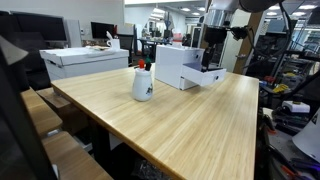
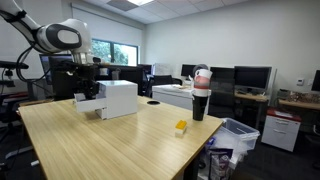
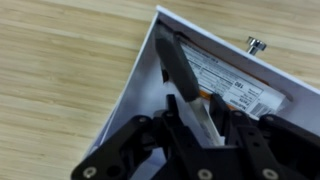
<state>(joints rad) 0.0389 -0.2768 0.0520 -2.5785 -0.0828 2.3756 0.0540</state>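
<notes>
Open-plan lab and office space. A light wood table (image 1: pixel 200 110) fills the foreground in both exterior views. Plain pale wall (image 2: pixel 240 35). A window (image 2: pixel 125 52) at the far side lets in daylight. Ceiling light (image 2: pixel 128 3) on. Desks along the wall carry dark monitors (image 2: pixel 252 77). White drawer cabinet (image 2: pixel 281 130) under one desk. Bin (image 2: pixel 236 135) near the table corner. More workstations (image 1: pixel 150 40) further back.

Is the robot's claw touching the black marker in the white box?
Cannot tell. In the wrist view the gripper hangs over the near end of the black marker in the white box, but blur hides any contact or gap.
</notes>
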